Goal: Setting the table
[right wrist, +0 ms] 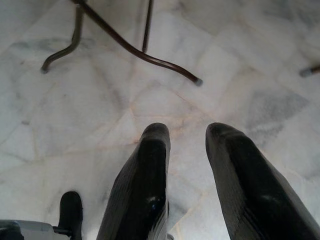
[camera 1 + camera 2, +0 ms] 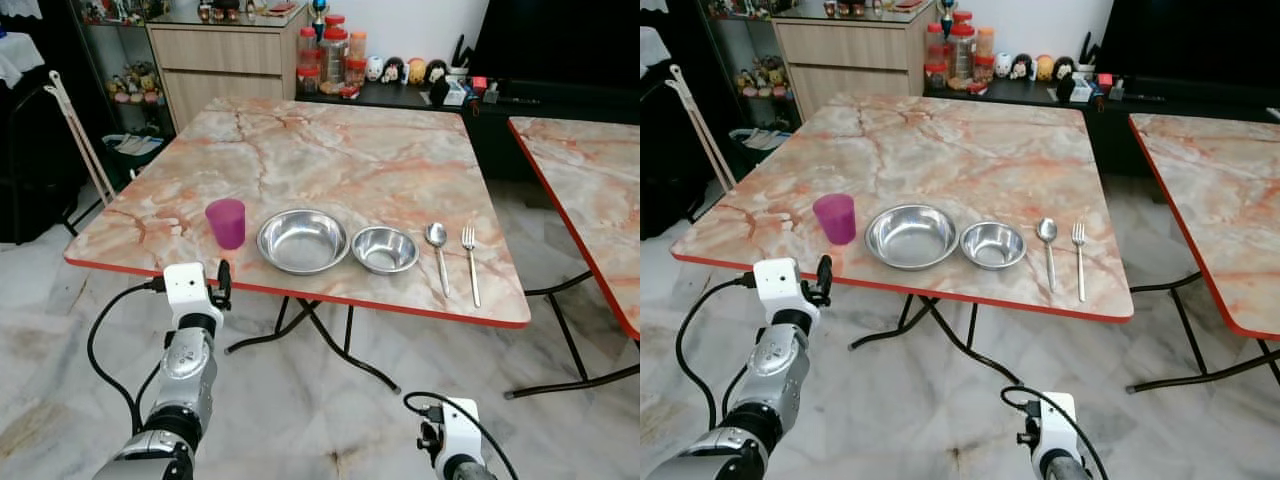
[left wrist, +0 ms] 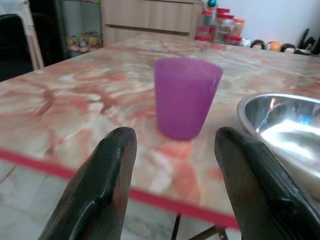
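A purple cup [image 2: 226,222] stands upright near the front left edge of the marble table [image 2: 340,150]. To its right sit a large steel bowl [image 2: 302,240], a smaller steel bowl [image 2: 385,249], a spoon [image 2: 438,252] and a fork [image 2: 470,262] in a row. My left gripper [image 3: 175,145] is open just before the table's red edge, fingers [image 3: 107,185] aimed at the purple cup [image 3: 186,95] without touching it. My right gripper [image 1: 187,137] hangs low over the floor, open with nothing between its fingers.
A second marble table [image 2: 590,180] stands to the right with a gap between the two. Folding table legs [image 2: 340,345] cross under the near table. Cabinets, jars [image 2: 330,50] and a dark low shelf line the far wall. Marble floor lies in front.
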### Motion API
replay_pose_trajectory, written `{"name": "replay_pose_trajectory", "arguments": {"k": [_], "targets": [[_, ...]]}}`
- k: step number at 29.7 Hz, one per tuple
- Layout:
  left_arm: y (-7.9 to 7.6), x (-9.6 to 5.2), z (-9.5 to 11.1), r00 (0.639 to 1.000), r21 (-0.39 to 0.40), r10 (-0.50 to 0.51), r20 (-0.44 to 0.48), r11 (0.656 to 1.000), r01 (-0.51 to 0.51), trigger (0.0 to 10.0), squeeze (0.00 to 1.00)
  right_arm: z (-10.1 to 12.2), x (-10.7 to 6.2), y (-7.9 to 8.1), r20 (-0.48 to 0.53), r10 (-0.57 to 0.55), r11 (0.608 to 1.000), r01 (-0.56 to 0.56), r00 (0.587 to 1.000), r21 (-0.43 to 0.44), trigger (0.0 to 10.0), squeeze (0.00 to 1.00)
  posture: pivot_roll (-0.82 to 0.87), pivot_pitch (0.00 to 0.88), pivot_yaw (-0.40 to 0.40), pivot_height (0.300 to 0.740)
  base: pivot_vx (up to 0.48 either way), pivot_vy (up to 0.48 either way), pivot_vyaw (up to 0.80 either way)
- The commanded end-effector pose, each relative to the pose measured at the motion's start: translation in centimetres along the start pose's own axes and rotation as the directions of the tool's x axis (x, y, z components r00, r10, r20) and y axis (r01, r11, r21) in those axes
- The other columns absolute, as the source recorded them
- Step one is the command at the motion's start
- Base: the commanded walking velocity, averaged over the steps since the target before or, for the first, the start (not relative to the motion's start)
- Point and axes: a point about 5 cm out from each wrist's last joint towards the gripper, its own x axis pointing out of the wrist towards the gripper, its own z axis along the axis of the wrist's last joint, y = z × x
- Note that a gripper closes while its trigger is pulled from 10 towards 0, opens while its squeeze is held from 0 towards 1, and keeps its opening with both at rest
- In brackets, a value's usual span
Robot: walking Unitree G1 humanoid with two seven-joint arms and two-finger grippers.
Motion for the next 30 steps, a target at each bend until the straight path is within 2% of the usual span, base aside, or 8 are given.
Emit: {"name": "replay_pose_trajectory", "arguments": {"k": [1,11,16,24,28,29,30], "targets": [[-0.3,0.2,0.0,1.000,-0.007,-0.009,-0.011,1.000,0.009,10.0,0.00,0.1,0.0,-0.1,0.002,-0.003,1.000,0.003,1.000,-0.003,10.0,0.00,0.03,0.000,-0.055,0.740,0.000,0.000,0.00],[-0.6,0.2,-0.7,0.996,-0.031,-0.046,-0.078,0.999,0.044,10.0,0.00,0.0,0.0,-0.3,-0.004,-0.005,1.000,0.005,1.000,-0.014,10.0,0.00,0.03,0.000,-0.059,0.740,0.000,0.000,0.00],[-2.0,-0.2,-1.2,0.973,-0.160,-0.196,-0.123,0.971,0.176,10.0,0.00,-0.1,0.0,-0.3,-0.009,-0.004,1.000,0.004,1.000,-0.016,10.0,0.00,0.03,0.000,-0.059,0.740,0.000,0.000,0.00],[-2.9,-0.4,-1.4,0.959,-0.204,-0.246,-0.144,0.955,0.214,10.0,0.00,-0.2,0.0,0.0,-0.016,0.004,1.000,-0.004,1.000,-0.017,10.0,0.00,0.03,0.000,-0.057,0.740,0.000,0.000,0.00],[-3.5,0.0,-1.0,0.957,-0.307,-0.257,-0.134,0.929,0.206,10.0,0.00,-0.3,0.0,0.0,-0.016,0.005,1.000,-0.005,1.000,-0.015,10.0,0.00,0.03,0.000,-0.053,0.740,0.000,0.000,0.00],[-3.5,0.0,-1.0,0.957,-0.311,-0.257,-0.133,0.928,0.206,10.0,0.00,-0.3,0.0,0.0,-0.016,0.005,1.000,-0.005,1.000,-0.015,10.0,0.00,0.03,0.000,-0.053,0.740,0.000,0.000,0.00],[-4.1,0.1,-1.0,0.952,-0.334,-0.273,-0.139,0.918,0.214,10.0,0.00,-0.3,0.0,0.1,-0.017,0.005,1.000,-0.005,1.000,-0.014,10.0,0.00,0.03,0.000,-0.051,0.740,0.000,0.000,0.00]]}}
